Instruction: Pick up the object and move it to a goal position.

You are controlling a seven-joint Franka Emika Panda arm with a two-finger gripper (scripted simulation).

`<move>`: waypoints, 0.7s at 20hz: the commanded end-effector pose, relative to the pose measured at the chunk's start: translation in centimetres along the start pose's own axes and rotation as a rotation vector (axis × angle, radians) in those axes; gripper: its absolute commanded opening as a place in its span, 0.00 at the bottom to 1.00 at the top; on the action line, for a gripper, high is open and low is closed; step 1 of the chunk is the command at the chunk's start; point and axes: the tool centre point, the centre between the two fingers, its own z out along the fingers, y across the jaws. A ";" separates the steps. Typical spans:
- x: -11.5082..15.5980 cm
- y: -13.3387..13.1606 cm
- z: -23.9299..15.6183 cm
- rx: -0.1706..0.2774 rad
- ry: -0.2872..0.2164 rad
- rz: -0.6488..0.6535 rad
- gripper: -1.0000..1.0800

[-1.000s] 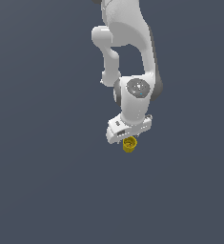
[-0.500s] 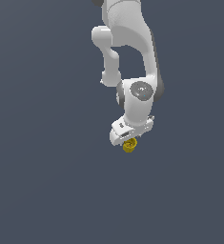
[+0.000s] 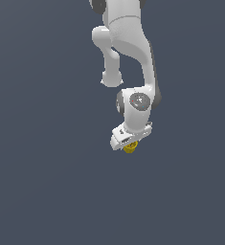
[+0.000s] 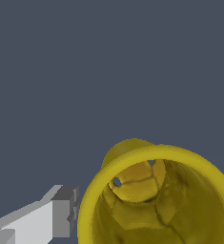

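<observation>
The object (image 3: pixel 129 149) is a small mustard-yellow cup, peeking out under the white hand of the arm in the exterior view. My gripper (image 3: pixel 129 145) is open around it, and the hand hides only the upper part of the cup there. In the wrist view the object (image 4: pixel 132 188) fills the near corner, with its hollow inside and round rim facing the camera. One grey-tipped finger (image 4: pixel 62 217) stands just outside its rim. The other finger is out of the picture.
A plain dark grey-blue surface (image 3: pixel 47 182) surrounds the arm on all sides. The white arm (image 3: pixel 133 57) reaches in from the exterior view's top edge. No other objects show.
The hand has shifted a little toward the bottom of the exterior view. There is no grip yet.
</observation>
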 end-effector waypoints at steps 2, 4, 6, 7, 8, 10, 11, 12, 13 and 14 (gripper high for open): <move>0.1 0.0 0.6 -0.001 0.002 -0.001 0.96; 0.1 0.0 0.6 -0.001 0.002 -0.001 0.00; 0.1 0.0 0.6 -0.001 0.002 -0.001 0.00; 0.1 0.0 0.6 -0.001 0.002 -0.001 0.00; 0.1 0.0 0.6 -0.001 0.002 -0.001 0.00; 0.1 0.0 0.6 -0.001 0.002 -0.001 0.00; 0.1 0.0 0.6 -0.001 0.002 -0.001 0.00; 0.1 0.0 0.6 -0.001 0.002 -0.001 0.00; 0.1 0.0 0.6 -0.001 0.002 -0.001 0.00; 0.1 0.1 0.6 -0.001 0.002 0.000 0.00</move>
